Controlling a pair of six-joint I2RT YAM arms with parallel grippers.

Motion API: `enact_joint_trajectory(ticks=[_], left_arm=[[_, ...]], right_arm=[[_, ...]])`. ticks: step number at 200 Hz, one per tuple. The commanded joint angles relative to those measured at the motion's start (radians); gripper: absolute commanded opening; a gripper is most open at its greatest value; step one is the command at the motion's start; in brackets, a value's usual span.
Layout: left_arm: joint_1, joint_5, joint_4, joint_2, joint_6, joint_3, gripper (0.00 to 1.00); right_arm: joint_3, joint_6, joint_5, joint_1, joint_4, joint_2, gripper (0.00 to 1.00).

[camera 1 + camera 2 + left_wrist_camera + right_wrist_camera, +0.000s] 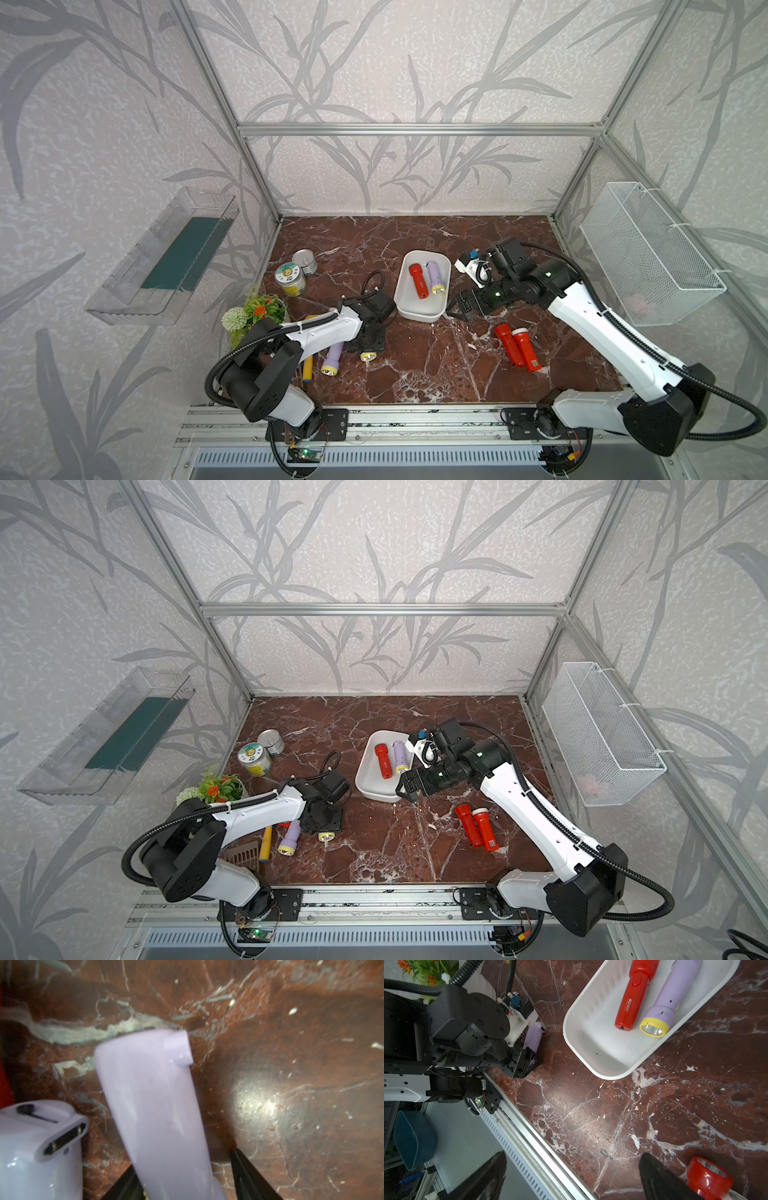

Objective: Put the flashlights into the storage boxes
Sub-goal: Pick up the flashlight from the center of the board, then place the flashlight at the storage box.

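Two flashlights (418,280) sit in your tub (419,313), others outside; left gripper (182,1161) loosely straddles a lavender flashlight (149,1095), right gripper (573,1155) gapes.

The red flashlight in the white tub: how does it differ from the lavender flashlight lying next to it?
Colour: the red flashlight has a red body, while the lavender flashlight is pale purple with a yellow head.
Pose: the lavender flashlight's yellow head points to the front, while the red flashlight's wider end points to the back wall.
Shared: both lie flat, side by side and roughly parallel, inside the white tub.
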Motion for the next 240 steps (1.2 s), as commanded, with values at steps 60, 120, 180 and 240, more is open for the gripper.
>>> enact_joint_trajectory(ticks=[60, 120, 180, 240], left_arm=[[0.002, -0.038, -0.017, 0.024, 0.011, 0.036, 0.3], [0.002, -0.048, -0.094, -0.011, 0.038, 0.111, 0.29], [0.007, -0.098, -0.228, -0.014, 0.108, 0.294, 0.27], [0.015, -0.109, -0.308, 0.097, 0.215, 0.561, 0.27]], right_arm=[[0.024, 0.008, 0.023, 0.004, -0.003, 0.013, 0.99], [0.028, -0.002, 0.027, 0.005, -0.006, 0.037, 0.99], [0.043, -0.003, 0.025, 0.004, 0.011, 0.069, 0.99], [0.044, 0.003, 0.043, 0.002, 0.015, 0.063, 0.99]])
